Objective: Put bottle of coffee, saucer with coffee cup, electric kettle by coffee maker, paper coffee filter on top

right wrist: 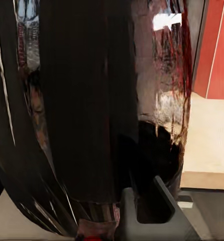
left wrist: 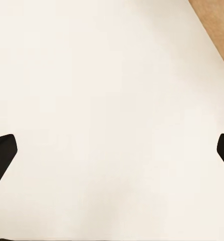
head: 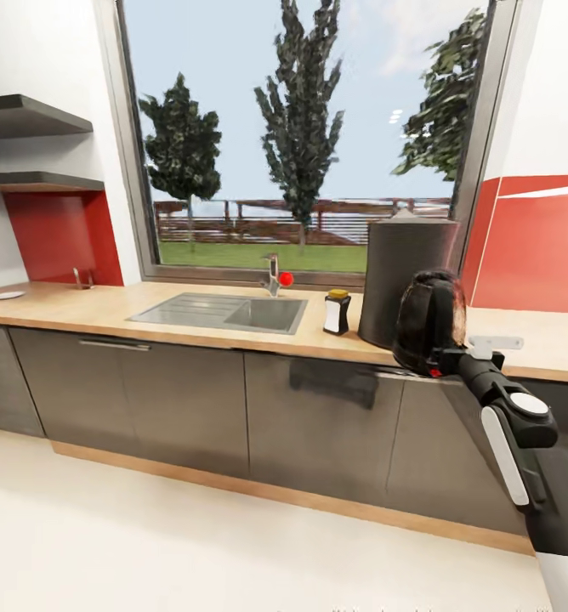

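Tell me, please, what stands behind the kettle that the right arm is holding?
Behind the electric kettle stands the dark coffee maker, with the coffee bottle beside it. The kettle covers the coffee maker's lower right side and the countertop there.

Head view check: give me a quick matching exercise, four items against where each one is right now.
Things:
1. electric kettle
2. bottle of coffee
3. coffee maker
4. saucer

Places:
A. far left end of the countertop
B. held up by the right gripper at the counter's front edge
C. on the counter between sink and coffee maker
D. on the counter under the window's right side

Pairs: 1-B, 2-C, 3-D, 4-A
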### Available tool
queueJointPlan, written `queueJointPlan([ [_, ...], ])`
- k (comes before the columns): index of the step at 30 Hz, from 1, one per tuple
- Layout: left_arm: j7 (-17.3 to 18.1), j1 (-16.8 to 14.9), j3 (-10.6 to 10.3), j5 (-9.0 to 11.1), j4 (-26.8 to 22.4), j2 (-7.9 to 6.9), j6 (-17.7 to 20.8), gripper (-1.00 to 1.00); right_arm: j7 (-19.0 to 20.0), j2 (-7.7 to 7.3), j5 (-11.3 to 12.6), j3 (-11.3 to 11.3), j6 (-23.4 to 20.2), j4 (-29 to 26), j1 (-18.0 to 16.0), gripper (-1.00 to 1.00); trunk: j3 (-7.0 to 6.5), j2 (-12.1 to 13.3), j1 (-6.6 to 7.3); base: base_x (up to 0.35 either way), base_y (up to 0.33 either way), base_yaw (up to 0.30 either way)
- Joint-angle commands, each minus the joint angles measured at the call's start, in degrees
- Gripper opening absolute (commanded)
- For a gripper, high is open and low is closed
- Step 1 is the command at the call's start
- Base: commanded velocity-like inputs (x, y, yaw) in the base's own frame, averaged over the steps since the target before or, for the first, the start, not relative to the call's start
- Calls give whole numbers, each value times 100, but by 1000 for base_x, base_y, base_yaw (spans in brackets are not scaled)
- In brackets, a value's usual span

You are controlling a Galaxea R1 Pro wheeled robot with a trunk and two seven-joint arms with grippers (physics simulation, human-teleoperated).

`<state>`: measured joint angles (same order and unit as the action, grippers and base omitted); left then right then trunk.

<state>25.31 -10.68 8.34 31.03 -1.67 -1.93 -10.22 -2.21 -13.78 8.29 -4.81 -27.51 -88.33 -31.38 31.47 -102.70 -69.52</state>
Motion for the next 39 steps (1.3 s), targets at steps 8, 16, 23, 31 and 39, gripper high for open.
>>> queueJointPlan([
  [8,27,-5,47,-26,9,-1,-15,100,-25,-2,50,6,-27,-9,-5,-100,6,-4,3,-55,-28,163],
  [16,27,-5,53,-26,9,-4,-15,100,-25,-2,50,6,-32,-9,-3,-100,6,-4,3,-2,60,217],
  [23,27,-5,54,-26,9,-9,-15,100,-25,-2,50,10,-35,-9,-3,-100,6,-4,3,0,287,98],
  [31,27,-5,54,-26,9,-9,-15,100,-25,-1,50,15,-35,-9,-1,-100,6,-4,3,0,117,256],
  [39,27,-5,54,-26,9,-7,-15,100,-25,0,50,14,-35,-9,-1,-100,6,-4,3,0,5,271],
])
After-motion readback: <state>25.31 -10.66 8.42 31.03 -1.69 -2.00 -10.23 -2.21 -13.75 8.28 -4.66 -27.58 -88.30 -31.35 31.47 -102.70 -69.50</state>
